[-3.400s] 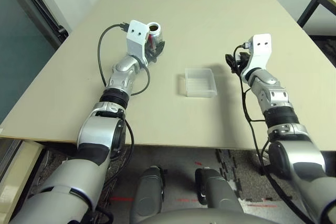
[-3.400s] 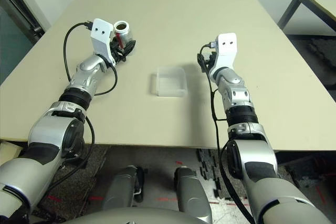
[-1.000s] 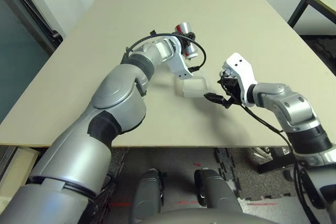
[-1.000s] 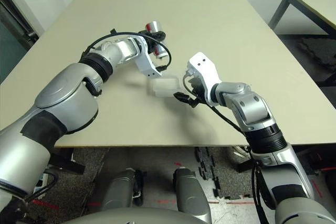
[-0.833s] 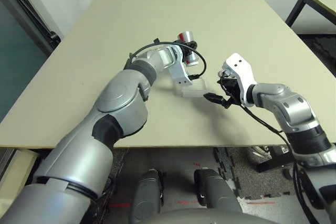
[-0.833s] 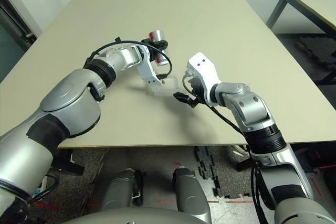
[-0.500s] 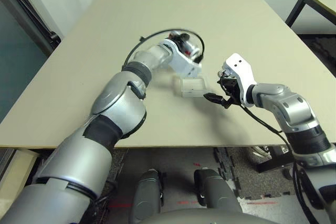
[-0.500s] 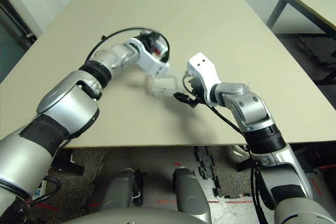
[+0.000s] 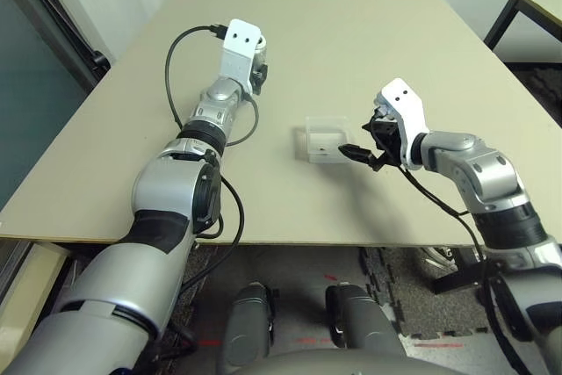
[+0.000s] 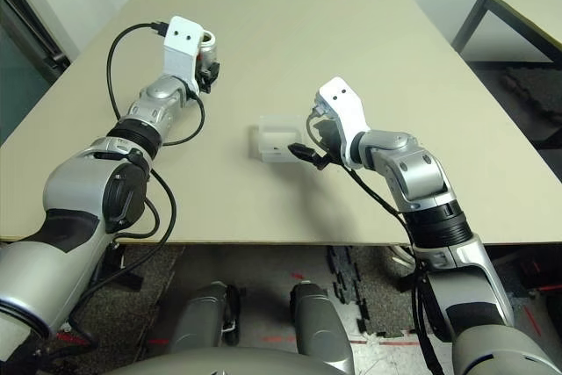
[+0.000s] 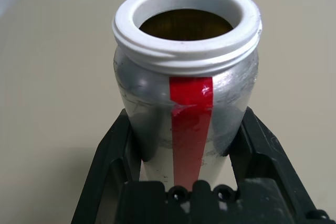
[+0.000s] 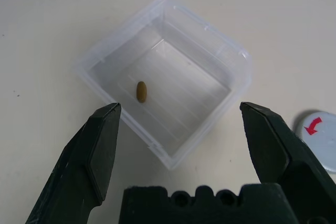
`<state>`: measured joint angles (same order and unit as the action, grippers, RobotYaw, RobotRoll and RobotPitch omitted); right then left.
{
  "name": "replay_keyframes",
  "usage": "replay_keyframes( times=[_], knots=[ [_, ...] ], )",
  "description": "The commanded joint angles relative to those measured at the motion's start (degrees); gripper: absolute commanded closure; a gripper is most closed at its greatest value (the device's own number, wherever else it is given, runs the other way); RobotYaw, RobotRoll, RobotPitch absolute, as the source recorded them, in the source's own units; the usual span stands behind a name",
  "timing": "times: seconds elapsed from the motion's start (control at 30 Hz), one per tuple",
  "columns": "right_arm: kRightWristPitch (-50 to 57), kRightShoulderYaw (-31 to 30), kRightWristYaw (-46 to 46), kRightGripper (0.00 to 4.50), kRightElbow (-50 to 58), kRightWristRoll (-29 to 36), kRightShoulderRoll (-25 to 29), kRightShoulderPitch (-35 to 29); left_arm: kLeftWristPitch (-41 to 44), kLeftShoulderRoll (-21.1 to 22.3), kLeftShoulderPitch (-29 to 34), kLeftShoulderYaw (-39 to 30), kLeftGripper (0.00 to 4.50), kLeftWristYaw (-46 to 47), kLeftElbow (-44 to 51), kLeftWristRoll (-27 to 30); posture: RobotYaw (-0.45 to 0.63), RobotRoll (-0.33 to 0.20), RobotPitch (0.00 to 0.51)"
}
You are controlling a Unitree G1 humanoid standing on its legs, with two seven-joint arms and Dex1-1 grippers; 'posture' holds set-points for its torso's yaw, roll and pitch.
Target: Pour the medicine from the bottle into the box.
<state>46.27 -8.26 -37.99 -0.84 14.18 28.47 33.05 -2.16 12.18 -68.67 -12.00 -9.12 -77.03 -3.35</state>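
Bottle (image 11: 186, 103): small silver-grey metal cyl. w/ red strip down side and white threaded rim, mouth open, no cap on. Held upright in left claw (image 11: 185, 145), black fingers (image 11: 113, 156) clamped on lower body either side of red strip, out over desk (image 9: 351, 41) on robot's left, well apart from box. Interior looks dark; cannot tell if any contents remain.

Box (image 12: 164, 77): shallow clear plastic tray, sits flat on desk near centre. One medicine bit (image 12: 141, 91) lies on tray floor, small oblong, brownish. Right claw (image 12: 184, 129) has fingers spread wide, nothing held, hanging just short of box's near edge, one finger to each side of it.

Loose flat white cap disc (image 12: 319, 137) w/ red arrow lies on desk beside box.

Handling, judged:
- Bottle: rigid, prob. light, smooth metal so likely slippery. Grip low on body looks sound; keep hold below the rim, clear of mouth.
- Box: thin-walled, v. light, will prob. slide or tip if nudged. Walls likely flex under squeeze. If steadying, take by opposite side walls, gentle pressure only.
- Medicine: tiny, hard, may bounce or roll out of a shallow tray if box is jolted.
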Motion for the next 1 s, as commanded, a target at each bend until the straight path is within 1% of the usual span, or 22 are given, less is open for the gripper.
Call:
replay_keyframes(
  times=[0.03,0.3,0.7,0.8,0.87,0.9,1.0],
  knots=[
    [-0.39,-0.03,-0.68,0.00,-0.48,-0.30,0.30,0.52,1.12,-0.75,2.20,-0.55,2.04,0.81,0.94,1.32,-0.02,0.000,0.075],
    [0.46,-0.69,-2.37,0.00,1.04,-0.61,1.45,-0.31,1.84,-1.43,6.39,0.40,2.04,0.19,1.12,1.02,-0.02,0.000,0.085],
    [2.05,-0.62,-2.76,0.00,2.71,-0.29,2.47,-1.47,2.27,-1.35,7.90,0.67,2.04,-0.49,1.28,1.09,-0.03,0.000,0.091],
    [2.15,-0.60,-2.86,0.00,2.68,-0.34,2.47,-1.40,2.13,-1.30,7.91,0.72,1.02,-0.33,1.36,1.03,-0.03,0.000,0.089],
    [2.12,-0.64,-2.93,0.00,2.49,-0.44,2.46,-1.21,2.03,-1.34,7.86,0.70,0.21,-0.62,1.40,1.12,-0.03,0.000,0.088],
    [2.10,-0.64,-2.94,0.00,2.36,-0.47,2.43,-1.10,2.02,-1.42,7.84,0.54,0.03,-0.93,1.43,1.35,-0.03,0.000,0.087],
    [2.08,-0.61,-3.03,0.00,2.14,-0.51,2.43,-0.91,2.00,-1.51,7.83,0.46,0.03,-1.25,1.54,1.53,-0.02,0.000,0.085]
  ],
)
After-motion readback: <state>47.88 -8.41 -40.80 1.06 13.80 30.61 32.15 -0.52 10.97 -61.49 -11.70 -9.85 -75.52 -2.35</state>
